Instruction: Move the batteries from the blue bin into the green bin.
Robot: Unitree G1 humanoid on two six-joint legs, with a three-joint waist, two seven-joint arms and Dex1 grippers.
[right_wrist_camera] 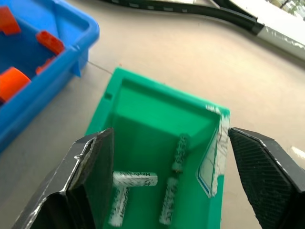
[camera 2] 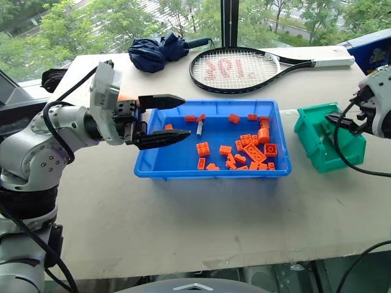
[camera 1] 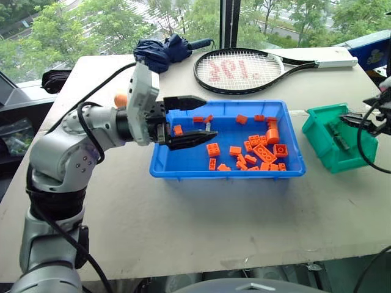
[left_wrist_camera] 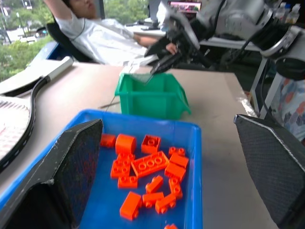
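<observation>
Silver-grey batteries (right_wrist_camera: pixel 135 179) lie inside the green bin (right_wrist_camera: pixel 157 119).

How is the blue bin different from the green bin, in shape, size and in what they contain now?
The blue bin is wide and shallow with a low rolled rim; the green bin is much smaller, with tall sides and a sloped cut-away front. The blue bin holds mostly orange bricks and one battery that I can see; the green bin holds four batteries and no bricks. Both are plastic, open on top, and stand on the same table.
</observation>
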